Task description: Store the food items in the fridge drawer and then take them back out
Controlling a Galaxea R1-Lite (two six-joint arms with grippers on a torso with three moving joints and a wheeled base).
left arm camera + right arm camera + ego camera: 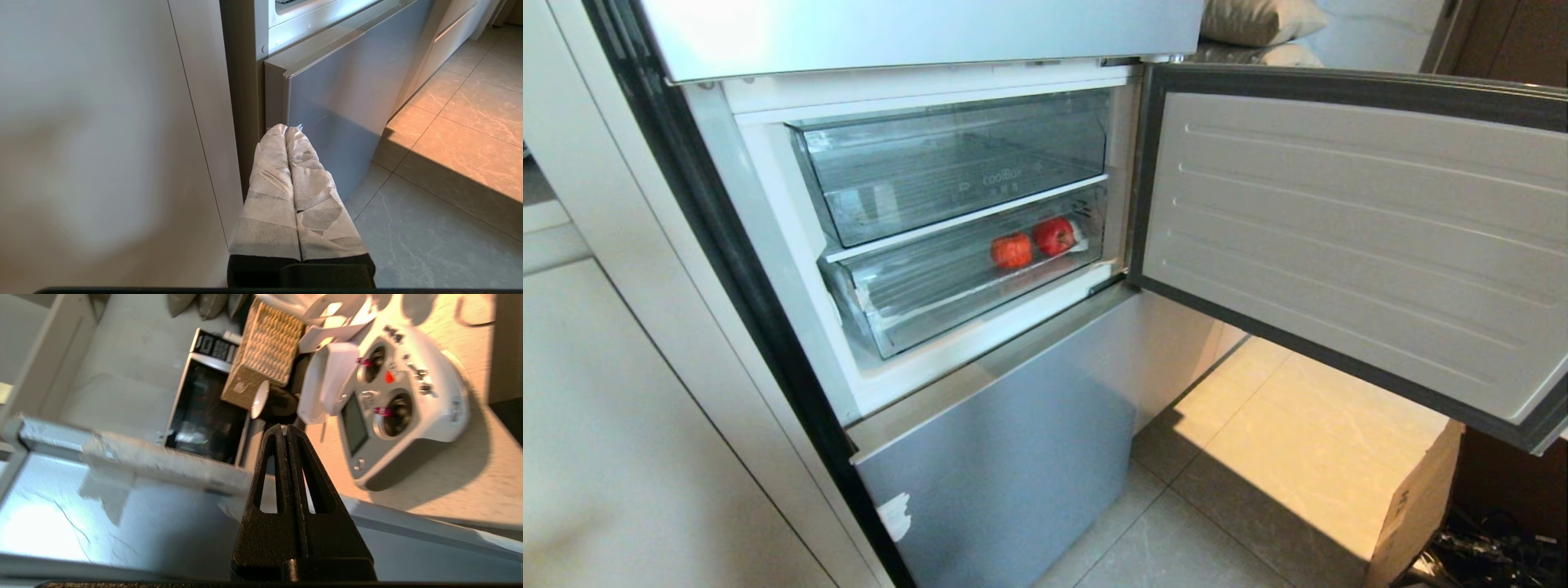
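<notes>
Two food items lie in the fridge drawer, the lower clear bin inside the open fridge. One is an orange-red lump; the other is a redder one just to its right, near the drawer's right end. Neither gripper shows in the head view. My left gripper, its fingers wrapped in white tape, is shut on nothing and hangs low beside the fridge's grey lower door. My right gripper is black and shut on nothing. It points over a pale ledge, with no food item in its view.
The fridge door stands swung open to the right, above a cardboard box on the tiled floor. A taller clear bin sits above the drawer. A white remote controller, a wicker basket and a microwave lie beyond my right gripper.
</notes>
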